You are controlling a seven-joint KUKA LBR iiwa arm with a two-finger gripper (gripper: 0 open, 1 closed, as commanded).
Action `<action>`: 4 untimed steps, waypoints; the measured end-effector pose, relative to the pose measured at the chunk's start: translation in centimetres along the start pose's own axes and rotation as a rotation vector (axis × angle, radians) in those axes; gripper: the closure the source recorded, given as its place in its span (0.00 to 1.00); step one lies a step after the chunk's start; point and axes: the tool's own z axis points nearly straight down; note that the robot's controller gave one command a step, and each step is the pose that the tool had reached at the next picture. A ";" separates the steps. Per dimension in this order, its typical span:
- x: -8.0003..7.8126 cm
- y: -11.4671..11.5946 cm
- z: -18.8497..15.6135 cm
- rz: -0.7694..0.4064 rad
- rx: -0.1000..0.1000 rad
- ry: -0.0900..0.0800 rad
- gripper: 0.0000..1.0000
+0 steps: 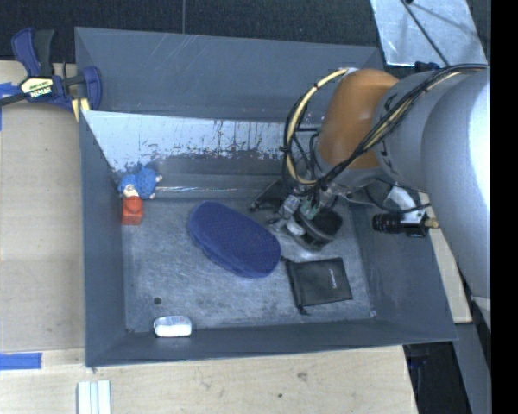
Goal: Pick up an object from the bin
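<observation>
Bin (104,317), grey metal, sloping walls, floor scuffed.

1. Small white oblong piece (173,326). Lies on its side against the foot of the near wall, left of centre, well apart from everything else.
2. Flat black square pouch (321,283). Lies flat on the floor at the near right, one corner close to the near wall.
3. Dark blue oval case (234,238). Lies mid-floor, long axis slanting from far left to near right, and its right end is just beside the pouch's far left corner.
4. Gripper (302,224). Sits low over the floor, just beyond the pouch and just right of the blue case. Nothing is seen in its grasp, and whether it is open or closed cannot be told. Cables and the orange wrist cover (358,115) crowd in above it and hide the far right corner.
5. Orange block (132,210). Stands at the far left, near the left wall.
6. Small blue figure (143,182). Sits just behind the block, touching it, at the foot of the far wall.
</observation>
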 end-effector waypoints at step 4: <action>0.2 -0.5 -8.1 -0.010 0.004 0.002 1.00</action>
